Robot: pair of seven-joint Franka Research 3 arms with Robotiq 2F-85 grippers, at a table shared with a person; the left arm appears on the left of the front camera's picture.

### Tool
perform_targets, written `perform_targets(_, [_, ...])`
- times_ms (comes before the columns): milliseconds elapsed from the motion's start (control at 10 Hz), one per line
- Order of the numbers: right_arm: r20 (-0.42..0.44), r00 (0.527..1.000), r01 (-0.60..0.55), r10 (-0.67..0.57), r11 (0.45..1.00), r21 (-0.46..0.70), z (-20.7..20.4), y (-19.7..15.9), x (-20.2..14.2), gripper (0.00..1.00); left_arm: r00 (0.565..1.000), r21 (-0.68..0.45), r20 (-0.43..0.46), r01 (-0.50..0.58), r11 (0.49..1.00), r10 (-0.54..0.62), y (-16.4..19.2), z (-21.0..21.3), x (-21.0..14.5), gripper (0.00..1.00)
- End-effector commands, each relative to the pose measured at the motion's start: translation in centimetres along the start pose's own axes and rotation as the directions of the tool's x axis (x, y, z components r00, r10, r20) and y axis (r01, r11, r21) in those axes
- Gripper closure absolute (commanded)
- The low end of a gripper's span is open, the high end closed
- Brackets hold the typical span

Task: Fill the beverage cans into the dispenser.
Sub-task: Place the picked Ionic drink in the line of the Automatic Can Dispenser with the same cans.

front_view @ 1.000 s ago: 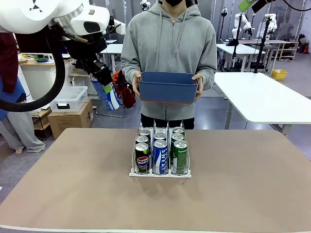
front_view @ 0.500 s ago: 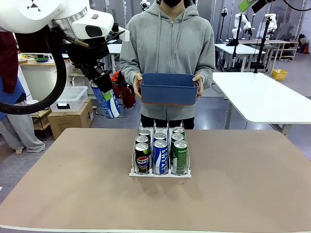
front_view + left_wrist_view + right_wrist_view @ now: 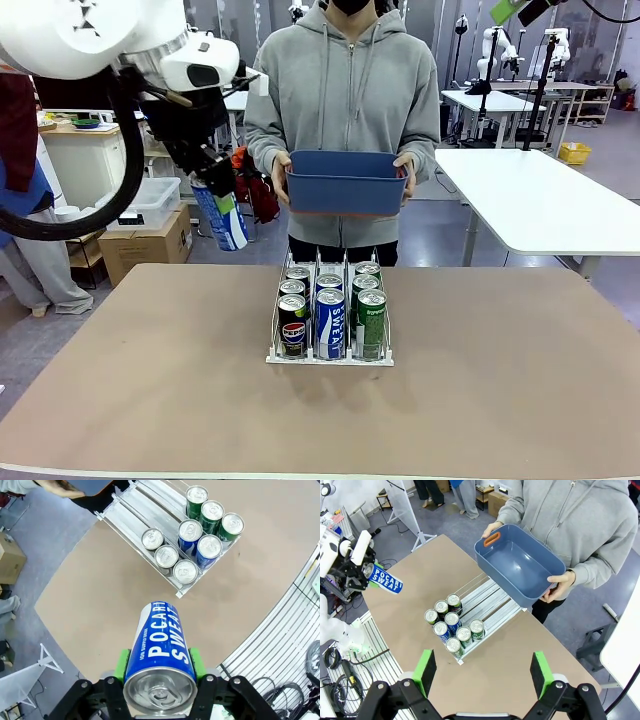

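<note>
My left gripper [image 3: 207, 172] hangs high over the table's far left edge, shut on a blue can [image 3: 223, 216] that tilts downward. In the left wrist view this blue can [image 3: 160, 647] with white lettering sits between the green pads [image 3: 121, 664]. The clear dispenser [image 3: 330, 359] stands mid-table with several cans: black ones [image 3: 293, 327] in the left lane, blue [image 3: 330, 322] in the middle, green [image 3: 371, 322] on the right. The dispenser's rear lanes [image 3: 145, 505] are bare. My right gripper [image 3: 484, 675] is open, high up, off to the right of the dispenser [image 3: 492, 600].
A person stands at the far side of the table and holds a blue rectangular bin [image 3: 347, 182] at waist height above the dispenser's back end; the bin [image 3: 520, 565] looks empty. Bare tabletop [image 3: 500, 380] lies on both sides of the dispenser.
My left arm has shifted slightly right, carrying the blue can a little lower and closer to the table. The person, the bin and the dispenser are as before.
</note>
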State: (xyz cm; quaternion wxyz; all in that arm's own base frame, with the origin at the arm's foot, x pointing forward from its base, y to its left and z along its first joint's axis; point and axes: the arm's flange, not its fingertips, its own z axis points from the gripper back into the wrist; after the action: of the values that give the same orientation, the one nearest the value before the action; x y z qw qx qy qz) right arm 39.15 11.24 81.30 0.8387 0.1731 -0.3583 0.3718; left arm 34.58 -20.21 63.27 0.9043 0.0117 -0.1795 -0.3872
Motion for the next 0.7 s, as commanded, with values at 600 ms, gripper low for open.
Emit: perform_targets(600, [-0.001,1.0,0.002,-0.002,1.0,0.001,0.0,0.0,-0.2,0.0,0.966,-0.057,0.17,0.206,0.977,-0.193,-10.5,-5.3,1.9,0.43])
